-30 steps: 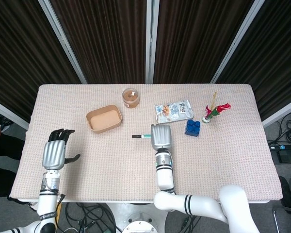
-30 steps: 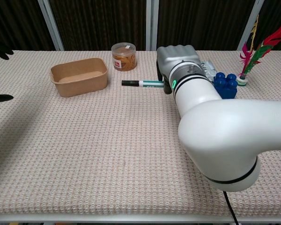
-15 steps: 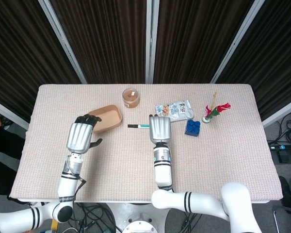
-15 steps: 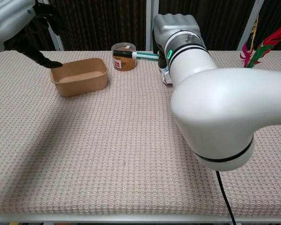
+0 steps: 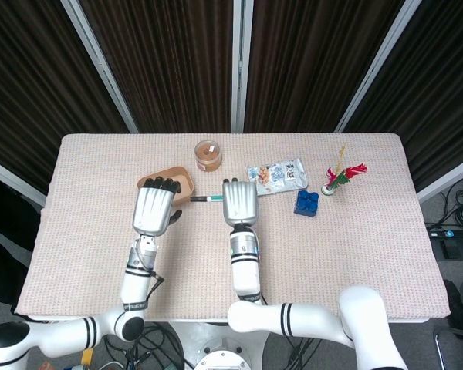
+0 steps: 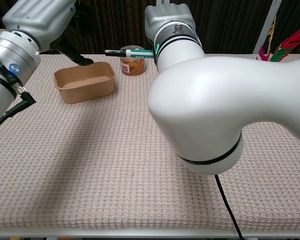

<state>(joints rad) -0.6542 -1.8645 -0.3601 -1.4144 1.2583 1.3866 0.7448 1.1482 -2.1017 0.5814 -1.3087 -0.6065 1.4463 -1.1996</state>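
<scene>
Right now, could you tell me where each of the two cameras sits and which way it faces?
Head view: high above the near table edge, looking steeply down on the whole table; both forearms show, the left hand by the tan tray, the right hand holding a marker.
Chest view: low at the near edge, looking slantingly down across the table to the dark curtains; the bulky right arm fills the frame, the left arm at far left.
Shared: both hands, marker, tray, rubber-band jar.

Right hand (image 5: pixel 239 203) lifted the marker (image 5: pixel 207 198) leftward; left hand (image 5: pixel 153 211) rose beside it.
</scene>
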